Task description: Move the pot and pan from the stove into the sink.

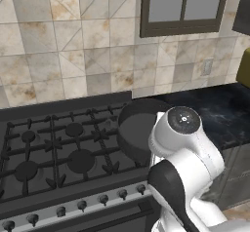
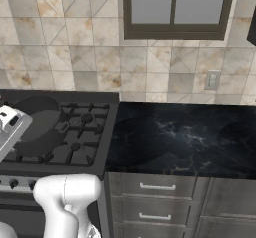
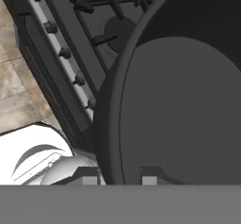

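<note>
Here, the hand [image 3: 117, 178] is clenched on the near rim of the deep, dark grey round pot [image 3: 188, 110]. The pot is above the right-hand burners of the black gas stove [image 1: 53, 153], beside the black marbled worktop [image 2: 185, 137].

The pot [image 1: 134, 131], round, dark grey and deep-walled, sat upright and open-topped over the right-hand grates of the stove [image 1: 53, 153]. The stove was a black gas range with cast-iron grates and a knob row along its front strip.
</note>
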Tool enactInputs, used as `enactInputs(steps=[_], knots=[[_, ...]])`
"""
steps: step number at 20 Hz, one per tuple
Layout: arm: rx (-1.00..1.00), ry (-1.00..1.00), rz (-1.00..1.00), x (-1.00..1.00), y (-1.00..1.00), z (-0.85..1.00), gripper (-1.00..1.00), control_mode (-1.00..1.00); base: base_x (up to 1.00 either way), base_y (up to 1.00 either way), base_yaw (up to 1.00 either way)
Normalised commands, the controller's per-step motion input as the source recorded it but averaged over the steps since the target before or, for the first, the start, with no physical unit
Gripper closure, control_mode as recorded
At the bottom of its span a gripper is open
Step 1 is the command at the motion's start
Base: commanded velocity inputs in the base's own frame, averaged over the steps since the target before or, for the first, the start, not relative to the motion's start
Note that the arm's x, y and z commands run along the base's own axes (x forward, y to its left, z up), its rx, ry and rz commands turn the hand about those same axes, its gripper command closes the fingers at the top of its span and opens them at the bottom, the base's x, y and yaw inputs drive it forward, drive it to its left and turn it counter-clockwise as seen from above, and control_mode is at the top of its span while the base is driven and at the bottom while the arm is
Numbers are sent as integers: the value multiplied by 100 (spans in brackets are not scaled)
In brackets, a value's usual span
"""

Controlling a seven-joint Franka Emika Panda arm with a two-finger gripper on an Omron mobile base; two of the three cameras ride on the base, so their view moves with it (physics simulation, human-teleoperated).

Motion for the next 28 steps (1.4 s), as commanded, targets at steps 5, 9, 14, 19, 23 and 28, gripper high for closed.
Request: enactInputs(steps=[5, 9, 14, 19, 23, 28], knots=[[1, -5, 1, -7, 0, 4, 100, -100, 0, 0, 0], [0, 0, 0, -3, 0, 0, 100, 100, -27, -5, 6], [0, 0, 0, 0, 0, 0, 100, 100, -48, -3, 28], [0, 0, 0, 0, 0, 0, 100, 100, -29, -6, 43], [0, 0, 0, 0, 0, 0, 100, 100, -21, -6, 46], [0, 0, 0, 0, 0, 0, 100, 100, -11, -1, 49]])
